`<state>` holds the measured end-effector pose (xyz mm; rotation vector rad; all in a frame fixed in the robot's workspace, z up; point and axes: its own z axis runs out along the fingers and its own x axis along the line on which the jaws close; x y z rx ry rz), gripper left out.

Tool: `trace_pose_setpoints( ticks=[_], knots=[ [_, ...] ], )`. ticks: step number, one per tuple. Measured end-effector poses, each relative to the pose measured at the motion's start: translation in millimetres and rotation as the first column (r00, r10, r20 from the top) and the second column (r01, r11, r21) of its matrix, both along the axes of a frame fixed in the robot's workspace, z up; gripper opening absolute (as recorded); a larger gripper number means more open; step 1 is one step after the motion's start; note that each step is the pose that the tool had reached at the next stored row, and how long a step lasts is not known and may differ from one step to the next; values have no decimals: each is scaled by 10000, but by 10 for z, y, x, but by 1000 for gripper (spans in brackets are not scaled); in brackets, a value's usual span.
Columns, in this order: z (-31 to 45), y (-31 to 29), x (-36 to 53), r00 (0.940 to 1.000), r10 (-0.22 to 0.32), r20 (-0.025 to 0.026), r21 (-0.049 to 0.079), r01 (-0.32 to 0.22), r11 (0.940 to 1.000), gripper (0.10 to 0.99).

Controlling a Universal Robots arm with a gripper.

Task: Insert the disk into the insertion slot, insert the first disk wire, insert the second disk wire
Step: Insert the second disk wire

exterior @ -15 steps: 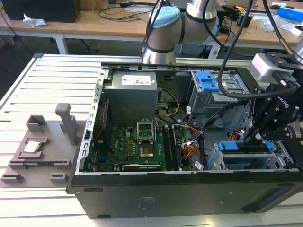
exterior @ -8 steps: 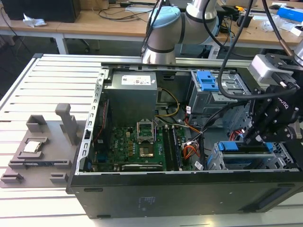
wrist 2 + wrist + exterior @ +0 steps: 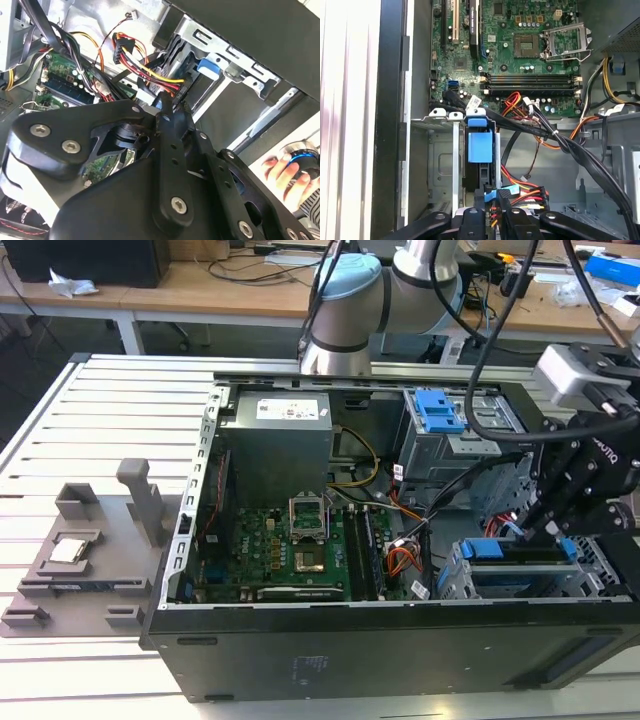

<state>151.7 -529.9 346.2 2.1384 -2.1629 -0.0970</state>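
The disk [image 3: 520,553] sits inside the insertion slot [image 3: 455,585] at the exterior view's right, its blue carrier [image 3: 480,145] showing at the cage's mouth. My gripper [image 3: 540,535] hangs just above the disk's end. In the first wrist view the gripper [image 3: 492,205] has its fingers close together on a small blue wire connector [image 3: 501,192] at the disk's rear. A red, yellow and black wire bundle [image 3: 522,196] lies beside it. In the second wrist view the gripper [image 3: 165,107] points at that wire bundle [image 3: 150,82], near the blue carrier [image 3: 209,67] and the slot [image 3: 240,65].
The open computer case [image 3: 300,660] holds the motherboard [image 3: 290,555], a power supply [image 3: 275,440] and a larger drive bay with a blue latch [image 3: 437,410]. Black cables [image 3: 560,145] cross beside the slot. A grey fixture [image 3: 90,550] lies on the table. A person's hand [image 3: 285,175] rests outside the case.
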Motion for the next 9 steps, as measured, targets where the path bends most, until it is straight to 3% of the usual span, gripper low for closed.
trace_pose_setpoints(
  ticks=[5, 6, 9],
  knots=[
    [-5, 4, -111, 10000, -1, 13, 2, 1, 10000, 227],
    [-9, 4, -115, 10000, 0, 13, 3, 0, 10000, 106],
    [-45, 1, -115, 10000, -3, 11, 1, 3, 10000, 106]
  ],
)
